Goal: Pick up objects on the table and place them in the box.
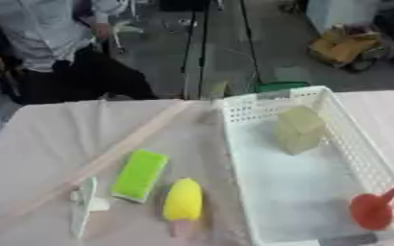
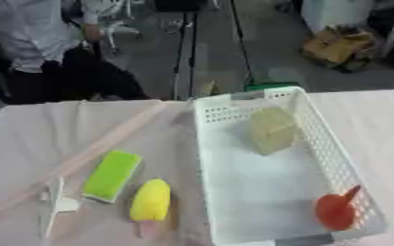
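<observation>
Saw a table [image 1: 49, 139] draped in a pale cloth, filling the lower part of both views. Found a white basket [image 1: 267, 106] with perforated walls standing on the right half of the table, long side running away from the camera, near end cut off by the bottom edge of the view. Noted a long raised fold running askew in the cloth, from just beside the basket's far left corner down toward the table's left edge.

Spotted a pale green block [image 1: 300, 129] inside the basket, at its far end and close to the right wall, apparently tilted on an edge. Made out a bright green oblong [image 1: 140, 175] flat on the cloth left of the basket, just right of the fold, with a lighter rim along its near end. Saw a yellow ice-lolly shape [image 1: 183, 199] just beside the oblong on its right, between it and the basket's left wall, with a pinkish stick pointing toward the camera; could not tell whether the two touched. Found a red funnel [image 1: 373, 209] in the basket's near right corner, spout pointing up toward the right wall. Noted a small white thing [image 1: 84, 204] left of the oblong, thin and elongated; could not make out more.

Caught neither the left hand nor the right hand in either view, so could not tell how the fingers stood.
</observation>
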Robot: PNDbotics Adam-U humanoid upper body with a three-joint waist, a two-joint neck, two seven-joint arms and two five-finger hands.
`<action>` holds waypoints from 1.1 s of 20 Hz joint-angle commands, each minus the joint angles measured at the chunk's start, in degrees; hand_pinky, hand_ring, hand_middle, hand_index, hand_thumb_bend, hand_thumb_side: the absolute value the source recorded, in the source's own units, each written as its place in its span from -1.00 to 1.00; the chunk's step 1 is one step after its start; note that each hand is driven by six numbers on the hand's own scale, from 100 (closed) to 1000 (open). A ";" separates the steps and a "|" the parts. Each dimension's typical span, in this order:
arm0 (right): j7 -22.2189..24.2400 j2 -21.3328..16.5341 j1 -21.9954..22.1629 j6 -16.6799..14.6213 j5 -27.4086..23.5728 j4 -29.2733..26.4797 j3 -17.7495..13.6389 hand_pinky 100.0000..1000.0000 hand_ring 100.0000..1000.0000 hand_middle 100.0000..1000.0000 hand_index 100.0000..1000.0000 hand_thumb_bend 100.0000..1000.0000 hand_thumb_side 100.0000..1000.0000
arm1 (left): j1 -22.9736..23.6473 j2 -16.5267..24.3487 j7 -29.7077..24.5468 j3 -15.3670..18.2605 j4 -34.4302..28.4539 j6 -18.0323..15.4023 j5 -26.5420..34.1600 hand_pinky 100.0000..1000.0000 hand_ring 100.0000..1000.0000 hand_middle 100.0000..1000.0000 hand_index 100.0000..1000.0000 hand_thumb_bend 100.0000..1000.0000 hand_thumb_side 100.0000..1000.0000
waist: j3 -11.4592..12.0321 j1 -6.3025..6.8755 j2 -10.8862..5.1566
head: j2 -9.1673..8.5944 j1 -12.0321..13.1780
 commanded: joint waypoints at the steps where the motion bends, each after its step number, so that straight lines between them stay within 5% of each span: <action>1: -3.46 -1.03 0.29 -2.84 0.97 -0.99 -0.59 0.59 0.65 0.39 0.51 -1.00 1.00 | 0.21 6.62 -3.23 -1.27 -1.02 2.80 -0.27 0.72 0.86 0.82 1.00 -1.00 0.99 | 0.38 -0.22 -1.40 | 0.18 0.01; 7: -3.31 -0.41 1.05 -2.20 1.52 -0.99 -0.57 0.58 0.65 0.38 0.51 -1.00 1.00 | -0.66 12.76 -6.90 -4.19 -1.02 6.30 1.29 0.80 0.93 0.75 0.92 -1.00 0.84 | 1.11 -0.47 -1.70 | -0.11 -0.30; 12: -2.99 -0.02 1.35 -1.92 1.72 -0.99 -0.40 0.58 0.65 0.38 0.51 -1.00 1.00 | -2.37 16.16 -14.71 -7.05 -1.02 8.58 1.44 0.91 0.98 0.80 1.00 -0.88 0.91 | 1.23 -0.50 -1.78 | -1.08 -0.58; 14: -2.79 0.14 1.39 -1.83 1.79 -0.99 -0.29 0.58 0.65 0.38 0.51 -1.00 1.00 | -3.28 17.30 -18.21 -7.97 -1.02 8.80 1.06 0.99 1.00 0.86 1.00 -0.74 0.93 | 1.20 -0.44 -1.76 | -1.24 -0.63; 15: -2.68 0.21 1.39 -1.78 1.81 -0.99 -0.23 0.58 0.65 0.38 0.51 -1.00 1.00 | -3.72 17.79 -19.62 -8.38 -1.02 8.85 0.77 1.00 1.00 0.91 1.00 -0.52 0.92 | 1.19 -0.41 -1.75 | -1.27 -0.62; 18: -2.44 0.31 1.38 -1.67 1.79 -0.99 -0.14 0.58 0.65 0.38 0.51 -1.00 1.00 | -4.82 18.83 -23.13 -9.35 -1.02 9.03 -0.11 1.00 1.00 0.91 1.00 -0.45 0.91 | 1.18 -0.34 -1.74 | -1.25 -0.57; 19: -2.38 0.34 1.37 -1.63 1.78 -0.99 -0.11 0.58 0.65 0.37 0.51 -1.00 1.00 | -5.03 19.15 -24.06 -9.68 -1.02 9.04 -0.35 1.00 1.00 0.95 1.00 -0.18 1.00 | 1.13 -0.29 -1.72 | -1.30 -0.56; 22: -1.88 0.51 1.33 -1.42 1.67 -0.99 0.12 0.58 0.65 0.37 0.51 -1.00 1.00 | -6.48 20.92 -28.91 -11.75 -1.02 9.51 -1.86 1.00 1.00 0.97 1.00 0.02 1.00 | 1.03 -0.10 -1.67 | -1.43 -0.70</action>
